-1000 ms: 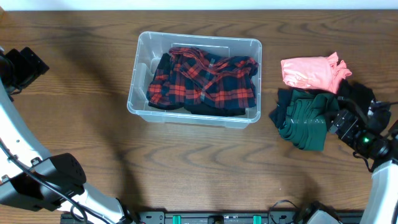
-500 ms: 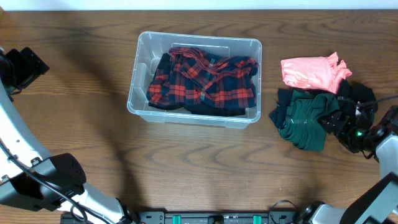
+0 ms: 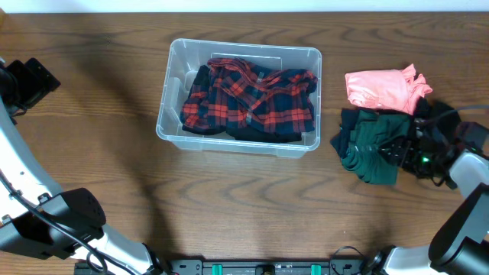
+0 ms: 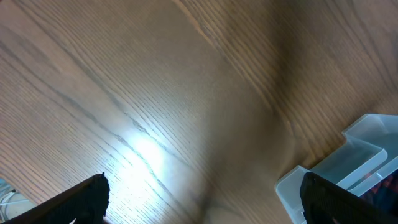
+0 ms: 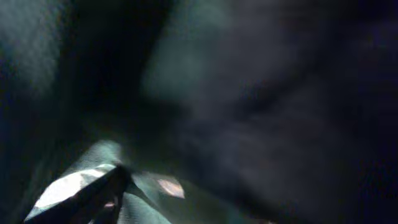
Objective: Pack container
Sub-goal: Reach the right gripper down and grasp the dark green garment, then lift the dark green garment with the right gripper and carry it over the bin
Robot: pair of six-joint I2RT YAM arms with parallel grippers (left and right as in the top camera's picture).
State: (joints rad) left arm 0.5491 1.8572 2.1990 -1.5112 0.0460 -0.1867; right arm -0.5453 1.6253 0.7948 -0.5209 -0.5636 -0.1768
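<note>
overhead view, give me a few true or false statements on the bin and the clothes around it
1. The plaid shirt lies inside the container. True.
2. The pink garment is in the container. False: it lies on the table, to the container's right.
3. The right gripper is at the dark green garment. True.
4. The left gripper has its jaws shut. False: they stand wide open over the table.
</note>
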